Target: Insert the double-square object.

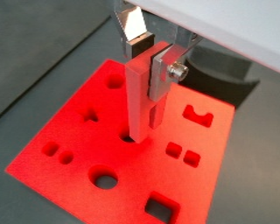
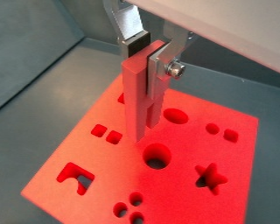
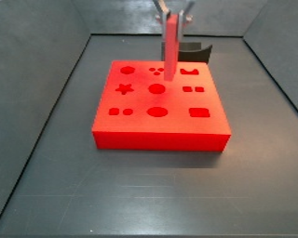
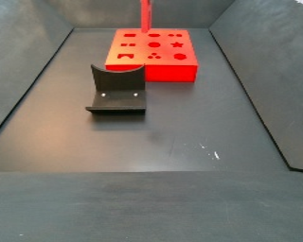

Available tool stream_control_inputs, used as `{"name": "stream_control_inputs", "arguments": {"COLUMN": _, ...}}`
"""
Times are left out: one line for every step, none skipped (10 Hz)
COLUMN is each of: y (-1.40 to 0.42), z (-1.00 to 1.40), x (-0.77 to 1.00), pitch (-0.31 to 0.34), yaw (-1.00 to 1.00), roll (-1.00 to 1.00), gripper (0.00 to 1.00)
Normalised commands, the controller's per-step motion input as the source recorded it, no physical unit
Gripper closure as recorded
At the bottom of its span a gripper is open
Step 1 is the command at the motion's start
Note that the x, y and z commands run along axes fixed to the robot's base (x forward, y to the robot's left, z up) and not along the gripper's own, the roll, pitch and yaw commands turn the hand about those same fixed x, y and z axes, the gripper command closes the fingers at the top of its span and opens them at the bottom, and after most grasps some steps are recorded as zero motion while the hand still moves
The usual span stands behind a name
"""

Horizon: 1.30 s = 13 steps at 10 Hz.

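Observation:
My gripper point(image 1: 150, 59) is shut on the double-square object point(image 1: 140, 96), a long slim red peg that hangs upright from the fingers. It also shows in a wrist view point(image 2: 139, 96) and in both side views point(image 3: 170, 51) point(image 4: 147, 14). Its lower end is just over the top of the big red block point(image 1: 73, 114) point(image 3: 158, 139), near a round hole point(image 2: 157, 157). I cannot tell if it touches the block. The paired small square holes point(image 1: 184, 155) point(image 2: 105, 134) point(image 3: 196, 90) lie off to one side of the peg's tip.
The dark fixture point(image 4: 116, 90) stands on the floor beside the block, and shows behind it in a side view point(image 3: 196, 51). The block carries several other shaped holes. Dark walls point(image 3: 59, 84) enclose the floor.

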Motion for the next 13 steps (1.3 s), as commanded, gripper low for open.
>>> {"name": "stream_control_inputs", "arguments": {"y": 0.0, "z": -0.13, "x": 0.39, "pitch": 0.236, "yaw": -0.45, "roll": 0.03, "gripper": 1.0}}
{"name": "stream_control_inputs", "arguments": {"y": 0.0, "z": 0.0, "x": 0.42, "pitch": 0.121, "yaw": -0.49, "roll": 0.06, "gripper": 1.0}}
{"name": "stream_control_inputs", "arguments": {"y": 0.0, "z": 0.0, "x": 0.24, "pitch": 0.046, "yaw": -0.71, "roll": 0.05, "gripper": 1.0}}
{"name": "stream_control_inputs", "arguments": {"y": 0.0, "z": 0.0, "x": 0.08, "pitch": 0.0, "yaw": -0.92, "roll": 0.02, "gripper": 1.0}}
{"name": "stream_control_inputs", "arguments": {"y": 0.0, "z": 0.0, "x": 0.0, "pitch": 0.0, "yaw": -1.0, "roll": 0.02, "gripper": 1.0}}
{"name": "stream_control_inputs", "arguments": {"y": 0.0, "z": 0.0, "x": 0.0, "pitch": 0.0, "yaw": -1.0, "roll": 0.01, "gripper": 1.0}}
{"name": "stream_control_inputs", "arguments": {"y": 0.0, "z": 0.0, "x": 0.0, "pitch": 0.0, "yaw": -1.0, "roll": 0.02, "gripper": 1.0}}
{"name": "stream_control_inputs", "arguments": {"y": 0.0, "z": 0.0, "x": 0.0, "pitch": 0.0, "yaw": -1.0, "roll": 0.02, "gripper": 1.0}}
{"name": "stream_control_inputs", "arguments": {"y": 0.0, "z": 0.0, "x": 0.0, "pitch": -0.001, "yaw": -1.0, "roll": 0.01, "gripper": 1.0}}
{"name": "stream_control_inputs", "arguments": {"y": 0.0, "z": 0.01, "x": 0.0, "pitch": 0.0, "yaw": -1.0, "roll": 0.0, "gripper": 1.0}}
{"name": "stream_control_inputs", "arguments": {"y": 0.0, "z": 0.01, "x": 0.05, "pitch": 0.0, "yaw": -0.99, "roll": 0.0, "gripper": 1.0}}
{"name": "stream_control_inputs", "arguments": {"y": 0.0, "z": 0.0, "x": 0.14, "pitch": 0.0, "yaw": -0.92, "roll": 0.01, "gripper": 1.0}}
{"name": "stream_control_inputs", "arguments": {"y": 0.0, "z": 0.0, "x": 0.31, "pitch": 0.0, "yaw": -0.79, "roll": 0.02, "gripper": 1.0}}
